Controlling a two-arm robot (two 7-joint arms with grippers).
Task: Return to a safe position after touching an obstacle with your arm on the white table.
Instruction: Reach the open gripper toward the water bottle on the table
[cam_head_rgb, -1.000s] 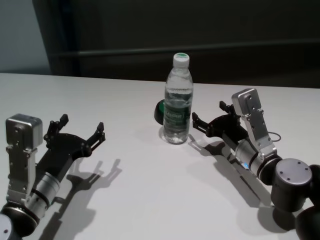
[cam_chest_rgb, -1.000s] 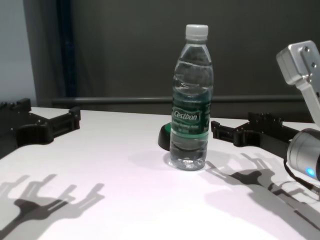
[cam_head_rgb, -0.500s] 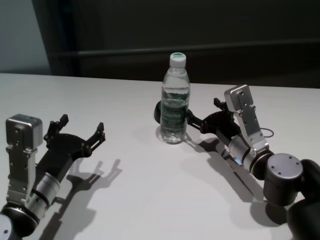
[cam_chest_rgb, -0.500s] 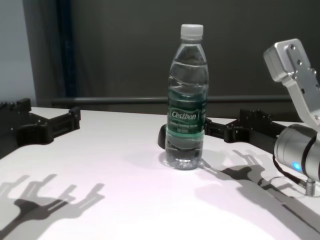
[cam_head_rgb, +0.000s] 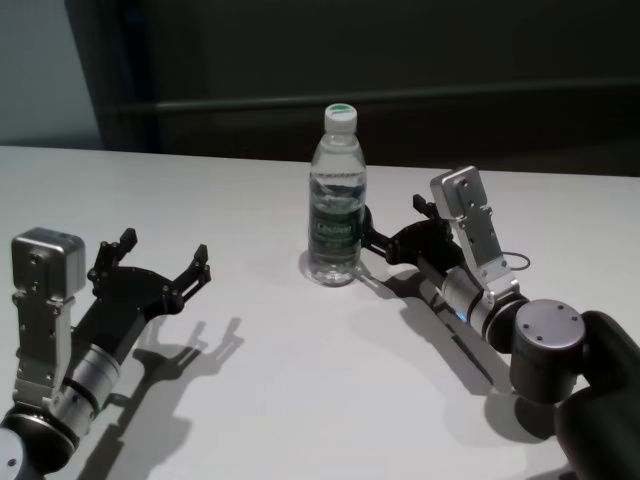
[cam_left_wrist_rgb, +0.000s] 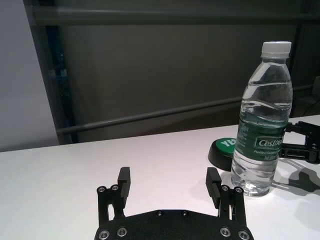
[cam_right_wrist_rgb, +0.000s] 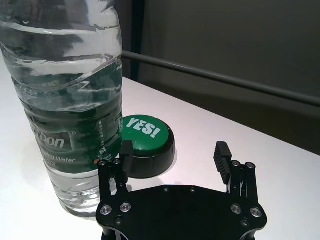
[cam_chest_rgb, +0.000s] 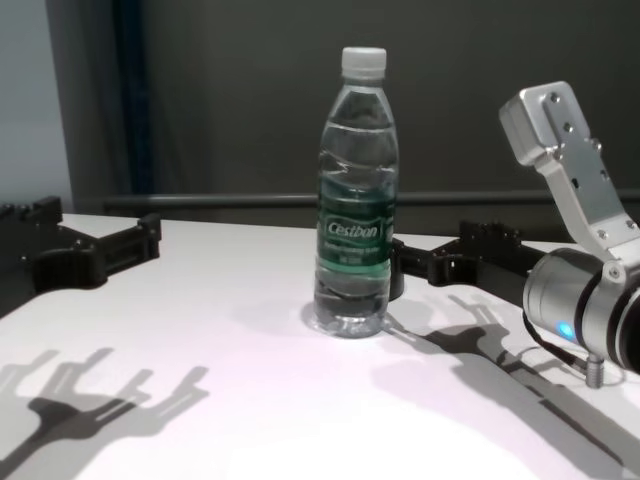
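Your right gripper (cam_right_wrist_rgb: 172, 150), jaws apart, one finger against the bottle (cam_head_rgb: 335, 198); green "YES!" button (cam_right_wrist_rgb: 145, 134) just ahead. Bottle upright on white table (cam_head_rgb: 300, 400). Left gripper (cam_head_rgb: 160, 262), jaws apart, well clear.

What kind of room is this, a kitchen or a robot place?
Probably a robot test lab: a plain white table, one water bottle, a green "YES!" button, and dark bare walls.
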